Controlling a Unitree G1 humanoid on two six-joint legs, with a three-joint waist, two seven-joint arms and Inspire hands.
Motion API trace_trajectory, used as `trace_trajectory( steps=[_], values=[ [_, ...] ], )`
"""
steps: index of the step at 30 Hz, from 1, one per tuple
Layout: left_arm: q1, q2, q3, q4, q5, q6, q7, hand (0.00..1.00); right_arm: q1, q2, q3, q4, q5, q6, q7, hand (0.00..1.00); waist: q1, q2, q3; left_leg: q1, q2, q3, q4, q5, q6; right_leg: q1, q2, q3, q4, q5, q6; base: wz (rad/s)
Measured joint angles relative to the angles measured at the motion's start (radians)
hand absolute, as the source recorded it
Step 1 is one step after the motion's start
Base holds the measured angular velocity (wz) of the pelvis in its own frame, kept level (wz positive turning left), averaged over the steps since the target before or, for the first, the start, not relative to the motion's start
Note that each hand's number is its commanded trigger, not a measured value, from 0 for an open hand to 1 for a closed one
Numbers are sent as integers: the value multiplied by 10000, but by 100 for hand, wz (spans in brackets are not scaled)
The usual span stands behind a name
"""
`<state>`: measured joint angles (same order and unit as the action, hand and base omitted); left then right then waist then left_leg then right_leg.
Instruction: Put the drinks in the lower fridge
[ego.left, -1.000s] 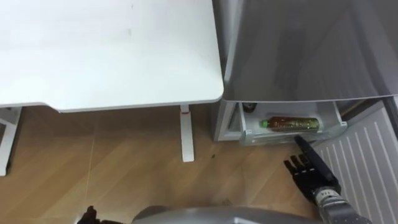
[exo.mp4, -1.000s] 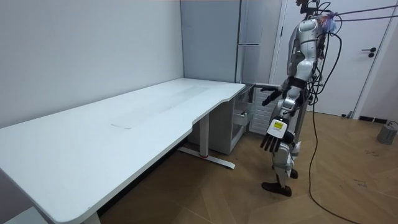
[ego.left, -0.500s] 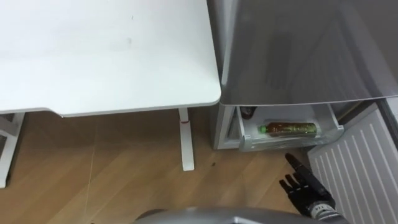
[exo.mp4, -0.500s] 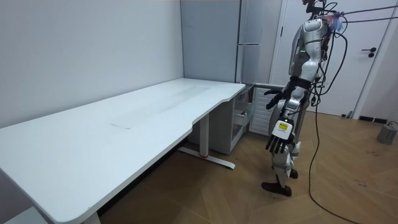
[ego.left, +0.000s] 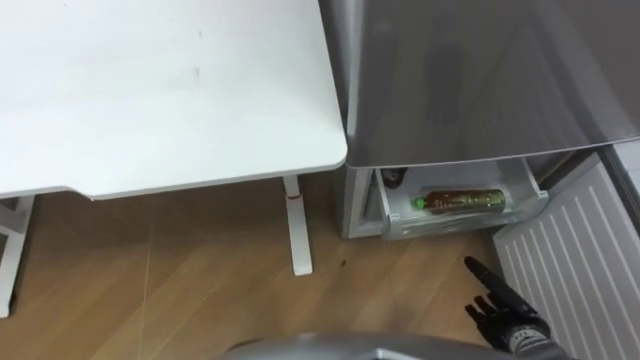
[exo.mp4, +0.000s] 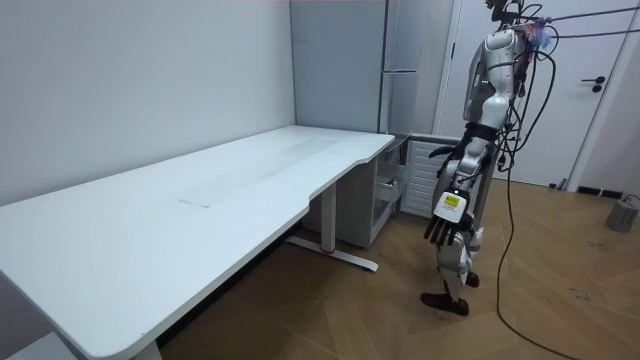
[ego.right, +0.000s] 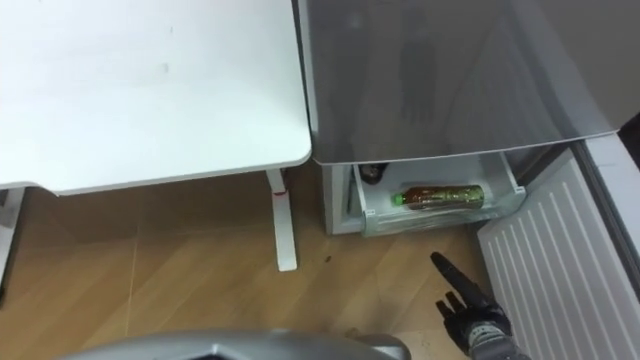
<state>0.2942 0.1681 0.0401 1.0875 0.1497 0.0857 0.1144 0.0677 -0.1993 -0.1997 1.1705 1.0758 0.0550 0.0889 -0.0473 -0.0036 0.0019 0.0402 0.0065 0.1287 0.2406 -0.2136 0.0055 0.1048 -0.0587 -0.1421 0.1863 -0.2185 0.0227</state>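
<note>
The grey fridge (ego.left: 480, 80) is open at the bottom. In its clear plastic drawer (ego.left: 398, 214) lies one brown drink bottle with a green cap (ego.left: 462, 200), on its side. The white ribbed fridge door (ego.left: 580, 250) stands open to the right. The right robot hand (ego.left: 503, 308) hangs over the wooden floor (ego.left: 200, 260) near the drawer, fingers spread, holding nothing. The left robot hand (exo.mp4: 444, 218) hangs low by the robot's side, fingers loose. The robot stands by the end of the big white table (ego.left: 150, 90).
</note>
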Motion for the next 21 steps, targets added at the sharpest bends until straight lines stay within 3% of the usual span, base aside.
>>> trace_trajectory(
  steps=[7,13,17,21],
  values=[
    [-532,4,-14,391,-16,-11,-381,0,-846,-10,-116,74,801,-49,-532,0,36,82,32,-814,43,11,397,-24,42,-854,-15,30,444,-10,-11,-1],
    [-1508,66,-50,764,-5,-52,-381,0,-2004,-136,-205,100,1872,-279,-705,0,222,375,140,-2514,178,-69,1494,-124,121,-2446,2,17,1460,-101,-67,2],
    [-1723,107,-53,819,-18,-214,-381,0,-2786,-214,-399,578,2299,-328,-863,0,276,387,218,-3684,183,-131,2432,-195,169,-3664,-140,5,2731,-401,-116,6],
    [-2090,106,-63,1181,-14,-207,-376,0,-3068,-446,-779,855,3267,-368,-869,0,438,377,255,-4899,190,-309,3893,-690,223,-5015,-300,35,4431,-1105,-138,9]
  ],
)
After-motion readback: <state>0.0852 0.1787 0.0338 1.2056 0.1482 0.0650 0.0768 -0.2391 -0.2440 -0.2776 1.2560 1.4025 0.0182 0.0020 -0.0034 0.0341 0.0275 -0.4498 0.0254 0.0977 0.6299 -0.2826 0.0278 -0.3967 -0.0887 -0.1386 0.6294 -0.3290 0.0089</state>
